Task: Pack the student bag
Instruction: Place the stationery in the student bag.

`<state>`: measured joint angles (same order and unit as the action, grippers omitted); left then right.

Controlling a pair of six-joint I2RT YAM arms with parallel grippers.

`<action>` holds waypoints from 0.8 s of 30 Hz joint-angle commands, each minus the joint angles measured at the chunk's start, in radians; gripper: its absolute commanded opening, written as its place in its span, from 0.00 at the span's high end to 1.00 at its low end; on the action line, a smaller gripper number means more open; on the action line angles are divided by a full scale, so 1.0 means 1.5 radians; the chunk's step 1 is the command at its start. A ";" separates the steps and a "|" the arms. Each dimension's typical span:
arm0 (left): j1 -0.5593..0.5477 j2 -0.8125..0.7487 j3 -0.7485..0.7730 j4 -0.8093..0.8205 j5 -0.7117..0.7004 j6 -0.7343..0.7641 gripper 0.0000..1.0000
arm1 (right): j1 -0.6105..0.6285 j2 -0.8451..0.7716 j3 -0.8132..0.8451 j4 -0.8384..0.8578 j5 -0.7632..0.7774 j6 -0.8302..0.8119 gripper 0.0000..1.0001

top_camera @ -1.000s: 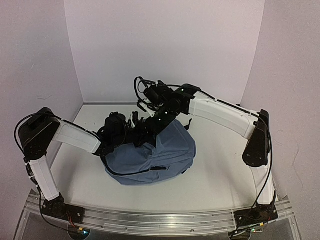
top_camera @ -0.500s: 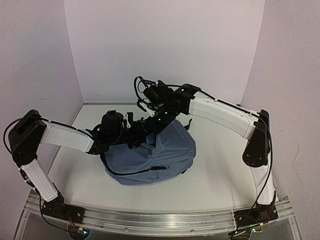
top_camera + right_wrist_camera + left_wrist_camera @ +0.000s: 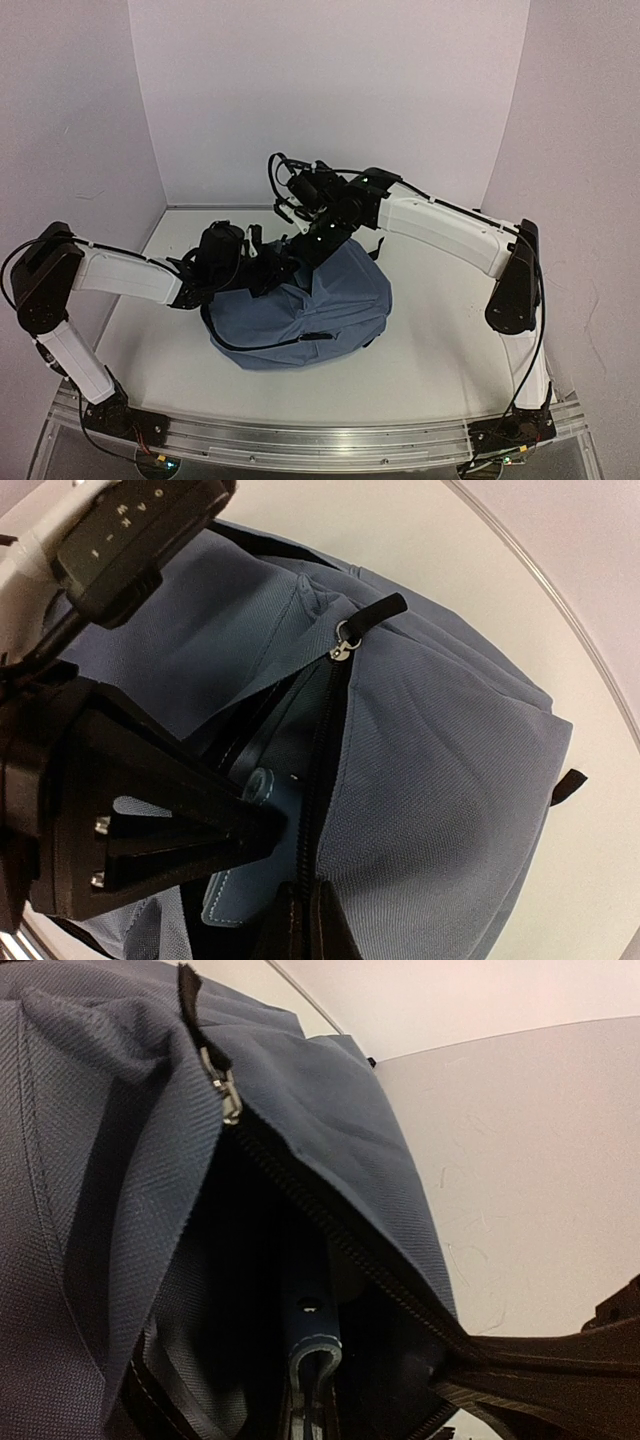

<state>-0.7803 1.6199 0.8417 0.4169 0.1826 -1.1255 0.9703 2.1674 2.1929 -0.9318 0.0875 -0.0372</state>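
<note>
Blue bag [image 3: 335,305] lies on the table [image 3: 440,350], top unzipped | inside dark, hard to see | right gripper [image 3: 305,925] pinches its edge | left gripper [image 3: 255,835] at the opening, grip unclear | left arm [image 3: 120,275] has slid back left

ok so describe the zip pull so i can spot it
Find the soft slate-blue fabric backpack on the white table. Follow its open dark zipper to where the teeth meet: the small silver metal slider with a black tab sits there, the only shiny bit on the fabric.
</note>
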 commanded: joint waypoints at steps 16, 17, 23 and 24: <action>-0.005 0.105 0.057 0.085 0.085 0.051 0.85 | -0.005 -0.028 0.022 0.016 -0.053 0.019 1.00; -0.006 0.084 0.052 0.056 0.068 0.058 0.79 | -0.009 -0.027 0.020 0.016 -0.057 0.020 1.00; -0.015 -0.020 0.023 -0.069 -0.005 0.087 0.47 | -0.041 -0.019 0.000 0.017 -0.120 0.061 0.93; -0.017 -0.033 0.022 -0.086 -0.012 0.093 0.44 | -0.047 -0.017 -0.003 0.018 -0.136 0.069 0.93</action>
<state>-0.7937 1.6917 0.8888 0.4222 0.2371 -1.0438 0.9282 2.1674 2.1904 -0.9426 -0.0137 0.0115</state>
